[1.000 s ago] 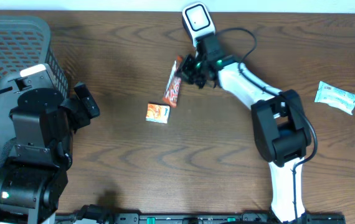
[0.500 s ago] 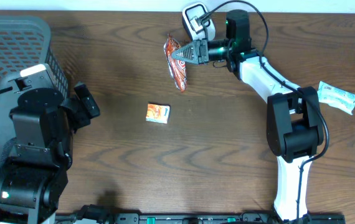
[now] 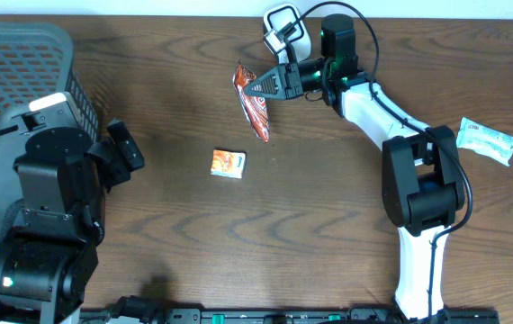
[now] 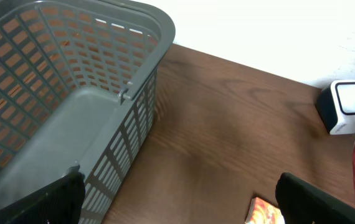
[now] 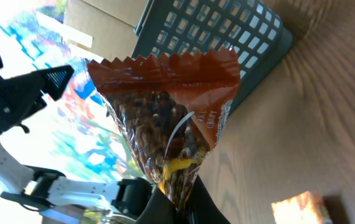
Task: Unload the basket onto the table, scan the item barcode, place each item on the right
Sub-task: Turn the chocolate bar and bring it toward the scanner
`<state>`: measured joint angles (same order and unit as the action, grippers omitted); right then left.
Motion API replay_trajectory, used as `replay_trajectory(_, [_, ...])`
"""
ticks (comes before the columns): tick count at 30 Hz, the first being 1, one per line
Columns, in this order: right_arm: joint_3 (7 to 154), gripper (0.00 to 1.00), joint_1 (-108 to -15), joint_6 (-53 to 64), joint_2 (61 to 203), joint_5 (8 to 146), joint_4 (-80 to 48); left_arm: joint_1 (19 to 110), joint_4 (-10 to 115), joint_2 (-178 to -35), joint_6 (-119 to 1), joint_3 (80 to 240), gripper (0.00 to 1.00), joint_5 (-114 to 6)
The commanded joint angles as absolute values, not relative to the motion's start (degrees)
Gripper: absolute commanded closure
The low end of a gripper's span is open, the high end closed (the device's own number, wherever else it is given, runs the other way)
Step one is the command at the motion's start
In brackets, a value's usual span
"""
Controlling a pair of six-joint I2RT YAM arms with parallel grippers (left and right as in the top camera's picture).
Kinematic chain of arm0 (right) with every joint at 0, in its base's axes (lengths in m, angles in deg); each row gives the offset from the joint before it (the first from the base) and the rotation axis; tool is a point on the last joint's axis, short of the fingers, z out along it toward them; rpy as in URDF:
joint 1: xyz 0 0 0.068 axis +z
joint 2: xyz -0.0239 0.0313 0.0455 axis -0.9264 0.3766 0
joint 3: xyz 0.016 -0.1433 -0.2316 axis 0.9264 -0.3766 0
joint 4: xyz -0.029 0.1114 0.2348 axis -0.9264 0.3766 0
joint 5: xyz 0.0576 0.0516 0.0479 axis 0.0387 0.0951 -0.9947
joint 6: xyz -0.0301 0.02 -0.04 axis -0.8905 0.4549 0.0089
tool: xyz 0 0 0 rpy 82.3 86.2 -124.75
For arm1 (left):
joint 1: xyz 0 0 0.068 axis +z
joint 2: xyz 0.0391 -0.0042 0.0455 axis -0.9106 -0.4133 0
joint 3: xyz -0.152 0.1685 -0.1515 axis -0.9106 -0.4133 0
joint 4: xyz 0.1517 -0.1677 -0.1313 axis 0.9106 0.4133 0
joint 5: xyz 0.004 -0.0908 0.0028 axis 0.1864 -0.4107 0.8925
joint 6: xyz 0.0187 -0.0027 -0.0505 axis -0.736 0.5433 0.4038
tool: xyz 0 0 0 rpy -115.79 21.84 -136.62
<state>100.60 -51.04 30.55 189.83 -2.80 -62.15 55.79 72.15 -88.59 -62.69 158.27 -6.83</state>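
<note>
White right arm (image 3: 369, 108) – black joints; left arm (image 3: 54, 202) the same.

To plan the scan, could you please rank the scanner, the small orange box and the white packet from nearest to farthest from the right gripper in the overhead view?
From the right gripper:
1. Scanner, just beyond it, at the far edge.
2. Small orange box, mid-table, nearer the robot.
3. White packet, far right.

Top-down overhead, low wrists; shared packet (image 3: 256, 112)
</note>
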Motion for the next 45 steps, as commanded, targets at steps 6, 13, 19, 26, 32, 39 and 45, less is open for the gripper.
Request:
replay_trajectory(6, [101.25,0.99,-50.69,44.93,189.02,-4.39,-62.39,56.05,72.30,-88.48,-63.65,158.65,0.02,-6.26])
replay_trajectory(13, [101.25,0.99,-50.67,53.41,189.02,-4.42,-62.15,56.05,72.30,-88.48,-63.65,158.65,0.02,-6.26])
replay_trajectory(19, [101.23,0.99,-50.12,55.03,189.02,-4.42,-59.55,56.05,72.32,-88.48,-63.65,158.65,0.02,-6.24])
replay_trajectory(26, [101.21,0.99,-48.09,52.21,189.02,-1.77,-59.11,56.05,72.30,-88.48,-63.65,158.65,0.02,-6.26])
replay_trajectory(32, [100.86,0.99,-45.92,46.17,189.04,9.97,-56.77,56.05,72.32,-88.48,-63.65,158.65,0.02,-6.26])
replay_trajectory(39, [100.86,0.99,-43.74,29.78,189.04,36.76,-40.46,56.05,72.32,-88.48,-63.65,158.65,0.02,-6.26])
replay_trajectory(45, [100.88,0.99,-43.04,21.15,189.02,49.70,-28.55,56.05,72.32,-88.48,-63.65,158.65,0.02,-6.26])
